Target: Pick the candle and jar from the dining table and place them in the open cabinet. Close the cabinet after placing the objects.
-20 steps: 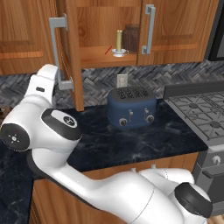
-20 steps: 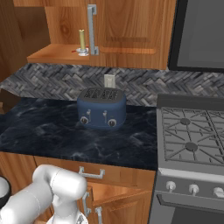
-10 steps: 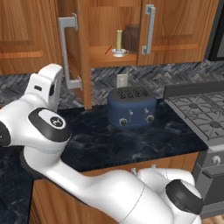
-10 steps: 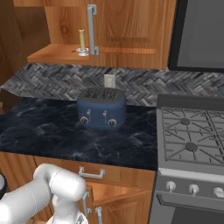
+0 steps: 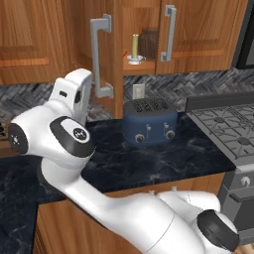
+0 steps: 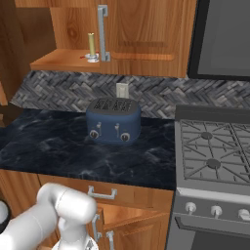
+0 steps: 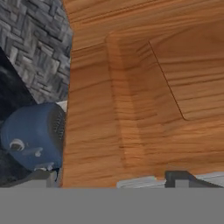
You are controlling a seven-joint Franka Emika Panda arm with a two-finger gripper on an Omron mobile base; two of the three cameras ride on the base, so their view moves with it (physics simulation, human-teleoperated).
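Your claw (image 7: pixel 113 177) is spread wide and empty, right against the half-open cabinet door (image 5: pixel 116 54). The candle (image 5: pixel 134 48) stands on the cabinet shelf (image 6: pixel 58 59) with the dark jar (image 5: pixel 149 42) behind it. Below, a blue toaster (image 6: pixel 113 119) rests on the black marble surface (image 6: pixel 58 151).

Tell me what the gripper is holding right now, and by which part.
Nothing. The gripper is open and pressed up close to the cabinet door; the candle and jar already sit inside the cabinet.

cabinet (image 5: pixel 144 67) shelf: candle (image 5: pixel 134 48) w/ jar (image 5: pixel 149 43); counter (image 6: pixel 58 151): blue toaster (image 6: pixel 114 120).
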